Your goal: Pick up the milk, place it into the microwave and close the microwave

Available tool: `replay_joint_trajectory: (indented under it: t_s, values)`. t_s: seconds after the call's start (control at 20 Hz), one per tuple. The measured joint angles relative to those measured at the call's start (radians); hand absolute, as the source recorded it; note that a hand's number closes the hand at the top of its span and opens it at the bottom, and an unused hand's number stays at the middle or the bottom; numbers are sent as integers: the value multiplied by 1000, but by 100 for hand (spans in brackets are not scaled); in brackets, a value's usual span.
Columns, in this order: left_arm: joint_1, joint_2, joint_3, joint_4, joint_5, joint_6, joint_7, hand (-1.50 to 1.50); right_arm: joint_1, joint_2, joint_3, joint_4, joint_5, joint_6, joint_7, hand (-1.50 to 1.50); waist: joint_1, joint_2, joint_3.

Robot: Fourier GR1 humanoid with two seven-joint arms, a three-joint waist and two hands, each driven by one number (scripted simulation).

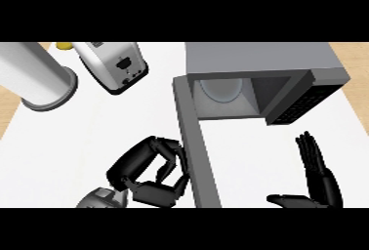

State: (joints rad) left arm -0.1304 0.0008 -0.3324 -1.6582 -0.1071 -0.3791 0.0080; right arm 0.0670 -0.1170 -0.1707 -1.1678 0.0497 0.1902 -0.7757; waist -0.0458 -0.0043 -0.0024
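White counter [86,141] spreads under me, with a strip of pale wood showing past its right and left edges. My left hand [148,171] sits low in the view, just left of the microwave door [193,146], its fingers curled into a loop with the tips near the door's face. I can see nothing inside that curl (whether it hides the milk I cannot tell; the carton shows nowhere in view). My right hand [317,171] rests near the lower right, fingers straight and pointing up, thumb out to the left, holding nothing.

Between my two hands the open door runs as a long grey slab from the microwave [267,63] down toward the lower edge, splitting the counter into a left and a right side. Bare counter lies between the door and my right hand.

Inside the microwave's cavity I see only the round glass turntable [220,90]. Its dark control panel [302,100] faces me, at the right of the cavity. At the upper left stand a toaster [115,66] and, beside it, a white cylinder [36,73] on a grey base.
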Motion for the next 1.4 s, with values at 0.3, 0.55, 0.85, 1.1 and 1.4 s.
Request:
replay_joint_trajectory:
  t_s: [0.3, 0.55, 0.85, 1.1, 1.4]
  values:
    - [-91, 2, -133, 286, -75, 193, -187, 150, 147, -44, 15, -216, -31, 73, 20, -150, 1, 3, 0]
    - [-187, 3, -259, 493, -1, 413, -341, 150, 208, -68, 17, -374, -107, 152, 73, -150, -8, 7, -1]
    - [-308, 4, -414, 663, 190, 602, -426, 150, 251, -75, 35, -524, -170, 203, 149, -150, -32, 13, -1]
    - [-390, 5, -526, 730, 333, 683, -427, 150, 261, -93, 41, -632, -221, 231, 222, -150, -60, 19, -2]
    - [-440, 5, -599, 720, 485, 767, -472, 150, 265, -118, 58, -711, -272, 270, 288, -150, -98, 27, -4]
